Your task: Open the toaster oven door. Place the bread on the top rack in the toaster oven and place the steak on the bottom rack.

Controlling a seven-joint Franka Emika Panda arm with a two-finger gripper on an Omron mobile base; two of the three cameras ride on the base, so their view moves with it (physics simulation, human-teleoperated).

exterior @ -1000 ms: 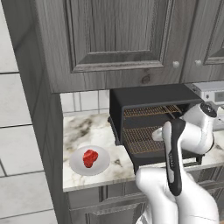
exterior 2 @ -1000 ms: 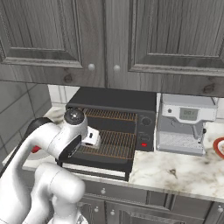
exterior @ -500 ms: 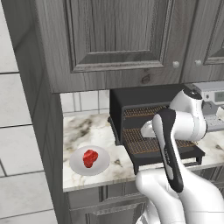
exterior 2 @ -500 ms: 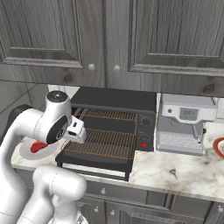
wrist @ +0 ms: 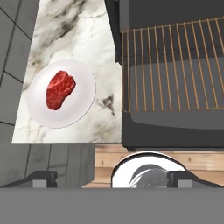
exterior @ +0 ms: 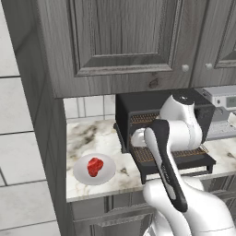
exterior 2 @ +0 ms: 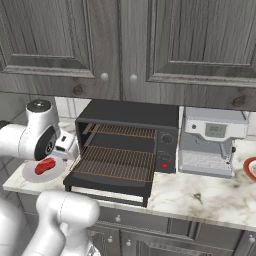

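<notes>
Grey wood cabinets [exterior 2: 125,40] above marble counter [exterior 2: 200,197].

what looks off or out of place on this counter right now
Nothing stands out. The toaster oven door lies flat open, both racks sit level, and the steak rests on its white plate left of the toaster oven.

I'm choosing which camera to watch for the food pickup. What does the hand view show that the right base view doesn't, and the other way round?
Hand view alone: the steak seen straight from above, whole on its white plate, with the open claw at the bottom edge.

Right base view alone: the coffee machine, the wall cabinets and the toaster oven control panel.

Both: steak, plate, marble counter, the lowered toaster oven door and a pulled-out rack.
</notes>
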